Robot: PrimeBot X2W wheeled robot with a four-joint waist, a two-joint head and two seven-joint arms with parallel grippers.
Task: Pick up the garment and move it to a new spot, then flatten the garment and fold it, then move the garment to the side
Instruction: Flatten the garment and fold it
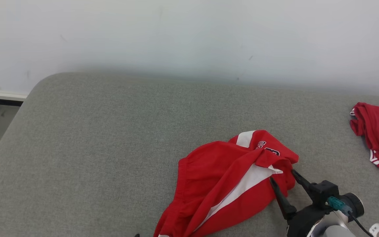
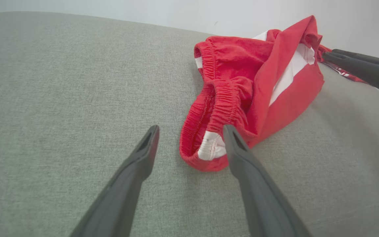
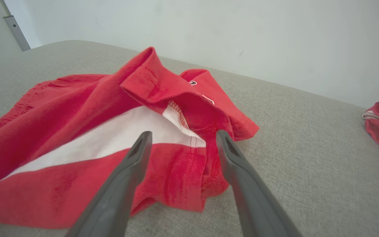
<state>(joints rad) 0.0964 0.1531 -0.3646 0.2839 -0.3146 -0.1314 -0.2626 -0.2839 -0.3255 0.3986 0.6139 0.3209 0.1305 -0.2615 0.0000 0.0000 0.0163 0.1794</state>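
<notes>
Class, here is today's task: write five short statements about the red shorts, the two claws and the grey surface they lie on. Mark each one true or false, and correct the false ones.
1. The red shorts lie crumpled on the grey surface. True.
2. The right claw is shut on the shorts' hem. False: its jaws stand open at the hem.
3. The left claw is open, close to the elastic waistband. True.
4. The shorts are plain red all over. False: they have a white stripe.
5. One garment alone lies on the surface. False: a second red garment lies further to the robot's right.
</notes>
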